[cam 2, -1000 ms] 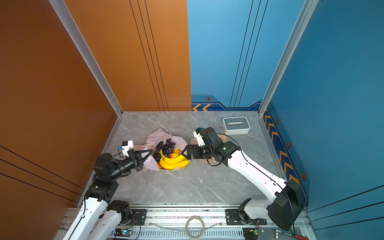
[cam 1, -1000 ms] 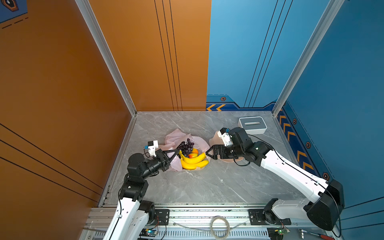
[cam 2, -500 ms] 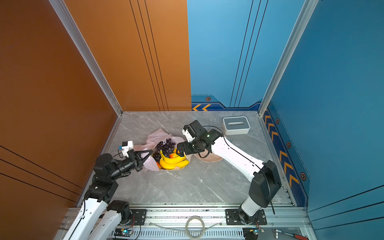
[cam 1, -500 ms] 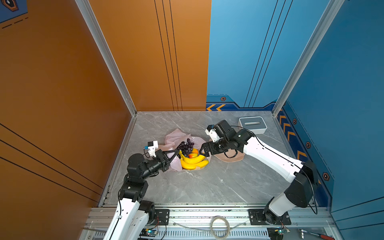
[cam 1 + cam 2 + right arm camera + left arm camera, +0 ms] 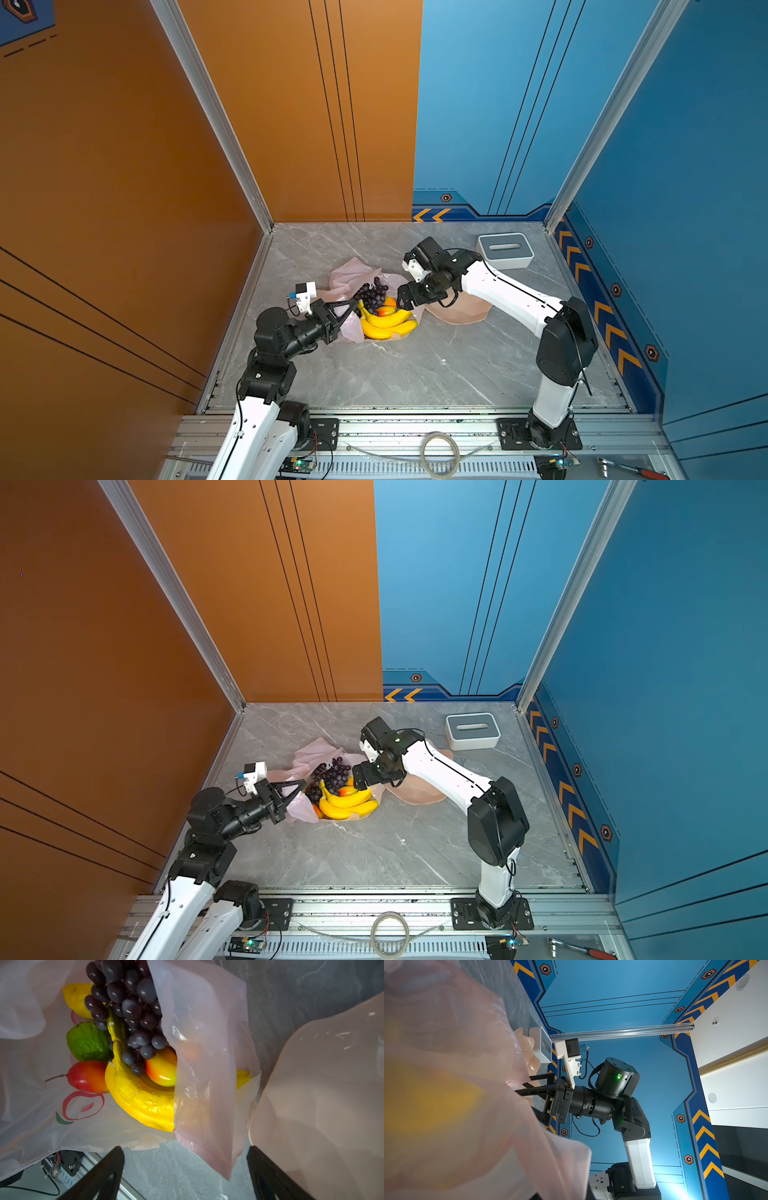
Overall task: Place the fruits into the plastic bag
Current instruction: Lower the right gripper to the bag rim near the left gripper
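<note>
Every fruit in view sat in the plastic bag [image 5: 353, 272], left of centre on the surface [image 5: 415, 365]: banana bunch [image 5: 141, 1095], grapes [image 5: 128, 1005], mango [image 5: 162, 1068], green lime [image 5: 88, 1041] and red-orange oblong fruit [image 5: 87, 1076]. The peach bowl [image 5: 461, 313] just beside the bag looked empty. Loading read as done, and the bag mouth was probably what remained.

Left jaws were closed. In both top views they appeared pinched on the bag rim on the left arm's [image 5: 282, 332] side. The left wrist view showed pink film close to the lens across its left part, hiding the jaws, so the exact bite couldn't be confirmed.

Right jaws were wide open and held nothing. They sat at the bag's opposite side, between bag and bowl.

Key relation: the bag's loose flap [image 5: 207, 1084] draped over the grape and banana end, on the right arm's [image 5: 498, 286] side.
- In the right wrist view the flap ran as a long strip straight out ahead of the right jaws, hem end nearest.
- It was roughly centred in the gap and touched neither finger [image 5: 270, 1174].
- Its long axis lay along the approach line, so the jaws straddled its width. A short advance and a close would likely pinch across the strip near the hem.
- The right arm was clearly the nearer one. The left looked committed to its own rim.

Watch items:
- The film was thin and would likely bunch or slip rather than seat cleanly.
- The bowl rim sat just beside one finger.
- Banana tips lay under the flap, so going too deep could catch fruit instead of film.
</note>
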Tool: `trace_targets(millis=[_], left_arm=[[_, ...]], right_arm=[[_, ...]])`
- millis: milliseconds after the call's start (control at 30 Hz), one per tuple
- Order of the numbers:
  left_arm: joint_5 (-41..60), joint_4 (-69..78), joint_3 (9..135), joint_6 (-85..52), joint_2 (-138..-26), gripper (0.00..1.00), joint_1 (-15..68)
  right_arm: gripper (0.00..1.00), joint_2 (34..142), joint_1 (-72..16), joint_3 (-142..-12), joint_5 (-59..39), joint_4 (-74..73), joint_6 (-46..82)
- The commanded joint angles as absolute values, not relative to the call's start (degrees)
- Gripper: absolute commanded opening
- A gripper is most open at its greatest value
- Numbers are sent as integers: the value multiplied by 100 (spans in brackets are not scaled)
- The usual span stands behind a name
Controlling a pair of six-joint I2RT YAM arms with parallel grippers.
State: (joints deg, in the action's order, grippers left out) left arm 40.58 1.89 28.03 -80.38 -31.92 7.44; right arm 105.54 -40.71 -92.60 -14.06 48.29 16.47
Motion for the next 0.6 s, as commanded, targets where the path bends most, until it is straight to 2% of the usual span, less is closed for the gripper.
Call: trace_targets(millis=[0, 333, 567], left_arm=[[4057, 176, 2766, -7937, -3142, 0, 702], [4034, 193, 2784, -7937, -3172, 0, 703], [4025, 176, 2761, -7948, -3138, 0, 688]], right_arm=[[88, 10647, -4061, -9476, -1452, 5024, 1453], [84, 10883, -4056, -9596, -1358, 5031, 1354], [75, 11207, -4061, -9910, -1067, 5027, 1380]])
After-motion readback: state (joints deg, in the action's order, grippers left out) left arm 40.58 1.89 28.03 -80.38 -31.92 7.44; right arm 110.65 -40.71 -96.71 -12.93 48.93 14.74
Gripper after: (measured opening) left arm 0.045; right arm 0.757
